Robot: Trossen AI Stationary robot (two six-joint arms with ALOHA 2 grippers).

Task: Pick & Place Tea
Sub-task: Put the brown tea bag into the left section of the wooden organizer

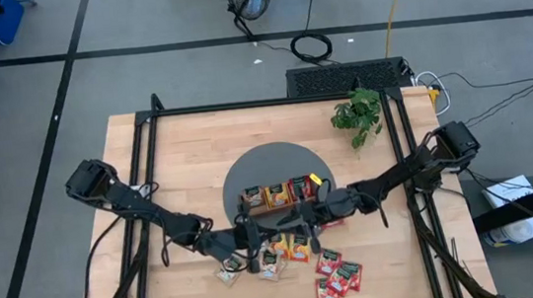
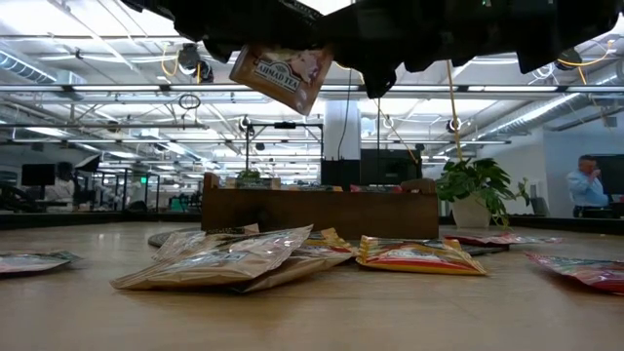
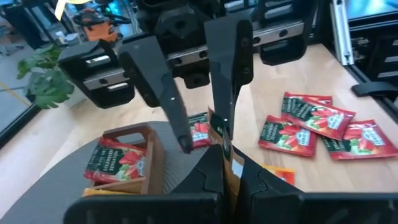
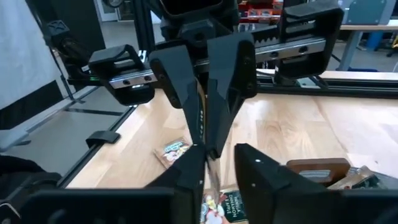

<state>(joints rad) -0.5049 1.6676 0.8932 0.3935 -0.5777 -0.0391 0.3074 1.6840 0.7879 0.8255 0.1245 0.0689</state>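
Observation:
A tan tea sachet with a dark label is up in the air between my two grippers, which face each other just in front of the wooden tray. My left gripper is shut on it. My right gripper is nearly shut, and in the left wrist view its fingers stand on either side of the sachet's far part; whether one touches it I cannot tell. Other sachets lie flat on the table: red ones, tan and orange ones. My left gripper pinches the tan sachet between its two fingers, seen edge-on in its wrist view. It comes in about level from the table's left. The sachet is lifted clear of the table and hangs tilted below the grippers. Its held edge is hidden there.
The tray sits on a round grey mat and holds red and orange sachets. A potted plant stands at the far right. Black frame rails run along the table's sides. Bare wood lies at the far left.

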